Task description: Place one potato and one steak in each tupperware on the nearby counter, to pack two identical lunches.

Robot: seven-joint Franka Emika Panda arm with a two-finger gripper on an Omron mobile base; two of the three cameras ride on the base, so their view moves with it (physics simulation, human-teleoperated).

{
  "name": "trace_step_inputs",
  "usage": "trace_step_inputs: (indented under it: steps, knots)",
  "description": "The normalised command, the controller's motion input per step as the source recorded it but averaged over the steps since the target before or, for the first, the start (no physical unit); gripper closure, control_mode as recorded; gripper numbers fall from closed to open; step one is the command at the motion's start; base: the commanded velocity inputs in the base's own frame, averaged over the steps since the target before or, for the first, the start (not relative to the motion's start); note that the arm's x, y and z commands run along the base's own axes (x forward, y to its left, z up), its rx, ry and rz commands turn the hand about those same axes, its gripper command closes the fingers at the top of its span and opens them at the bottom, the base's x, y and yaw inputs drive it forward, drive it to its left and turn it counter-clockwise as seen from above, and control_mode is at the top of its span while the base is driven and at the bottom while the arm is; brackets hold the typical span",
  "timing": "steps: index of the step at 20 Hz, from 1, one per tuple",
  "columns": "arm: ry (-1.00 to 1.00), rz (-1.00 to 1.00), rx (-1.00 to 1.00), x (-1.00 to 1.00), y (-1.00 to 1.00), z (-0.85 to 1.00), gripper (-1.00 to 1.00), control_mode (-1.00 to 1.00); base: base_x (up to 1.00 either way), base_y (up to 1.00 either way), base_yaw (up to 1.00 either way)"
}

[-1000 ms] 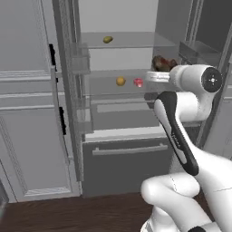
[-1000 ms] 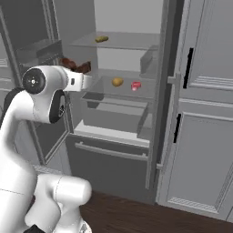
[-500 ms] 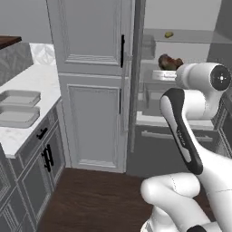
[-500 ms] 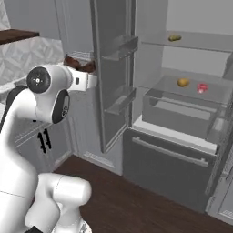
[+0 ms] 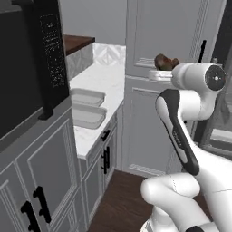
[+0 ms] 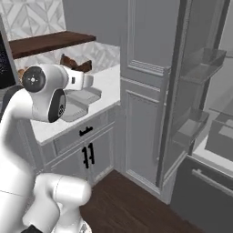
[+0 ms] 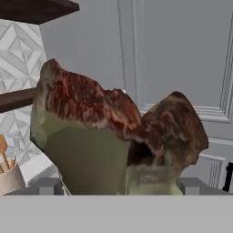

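Two tupperware (image 5: 86, 106) trays lay side by side on the bench (image 5: 97, 86), down and left of the gripper (image 5: 164, 69), itself clamped wide around the brown steak (image 7: 118, 136).

the white arm rises from the lower right, its hand level and carrying a lumpy brown steak (image 5: 166, 62) in front of a tall grey cabinet door. to the left, two grey tupperware trays (image 5: 86, 107) sit side by side on the white marbled counter (image 5: 105, 82), beside a large black appliance (image 5: 31, 59).
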Motion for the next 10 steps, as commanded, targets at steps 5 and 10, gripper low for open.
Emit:
trace_step_inputs:
  steps: [5, 10]
  knots:
    - [0.00, 0.00, 0.00, 0.00, 0.00, 0.00, 1.00, 1.00, 1.00, -0.38, 0.23]
    - [0.00, 0.00, 0.00, 0.00, 0.00, 0.00, 1.00, 1.00, 0.88, 0.08, 0.24]
